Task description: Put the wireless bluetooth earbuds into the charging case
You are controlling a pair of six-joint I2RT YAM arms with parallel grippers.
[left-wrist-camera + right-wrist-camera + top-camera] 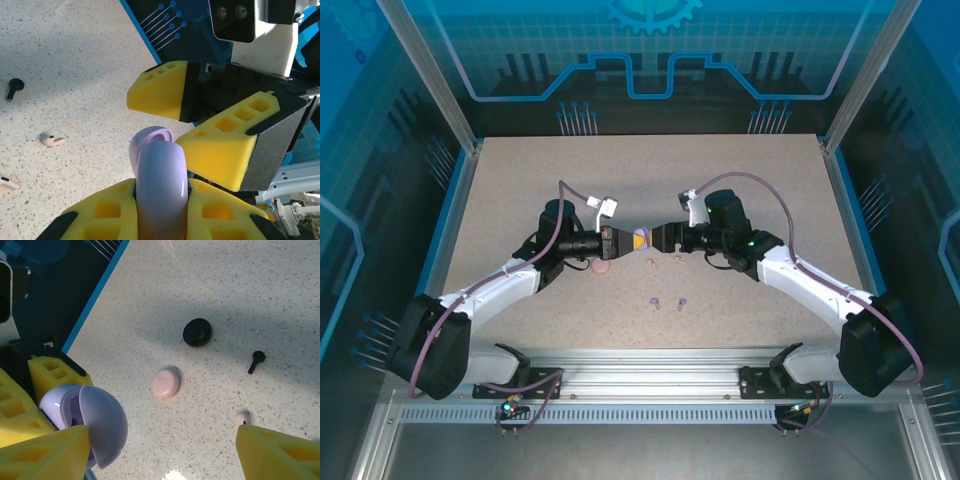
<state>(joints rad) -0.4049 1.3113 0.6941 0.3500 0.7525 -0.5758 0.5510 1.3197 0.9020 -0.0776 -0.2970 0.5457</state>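
1. My left pincer (623, 240): clamped on the lilac case (161, 195), which it holds above the middle of the table (520, 190). The case lid stands ajar.
2. My right pincer (658, 239): fingers spread wide with nothing between them, nose to nose with the left one. One yellow pad (220, 155) sits just beside the case.
3. Two lilac earbuds (656, 301): loose on the table, side by side, nearer my bases than the case.
4. One black earbud (256, 361): lying on the table near the black case (197, 332).
5. Two pink earbuds (243, 416): lying on the table, one of them just beside the black one.
6. One pink case (165, 382): closed, resting near the black case.
7. Surface: speckled beige with blue edging.
8. Surround: blue panels (650, 60) printed with circuit lines, and a metal rail (640, 385) at the near edge.
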